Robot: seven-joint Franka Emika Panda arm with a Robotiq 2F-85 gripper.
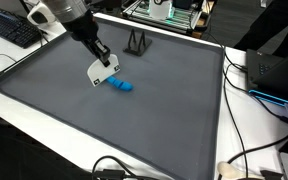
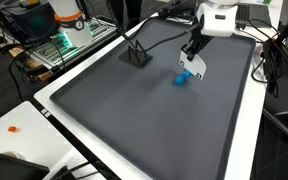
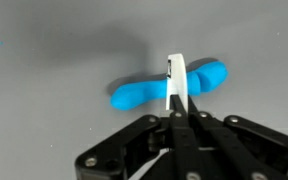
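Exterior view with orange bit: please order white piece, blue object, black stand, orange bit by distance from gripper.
1. White piece, in the gripper.
2. Blue object, just beneath.
3. Black stand, across the mat.
4. Orange bit, far off it.

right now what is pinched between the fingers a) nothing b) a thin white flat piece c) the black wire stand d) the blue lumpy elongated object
b, the thin white flat piece stands edge-on between the shut fingers, while the blue lumpy elongated object lies on the grey mat beyond it
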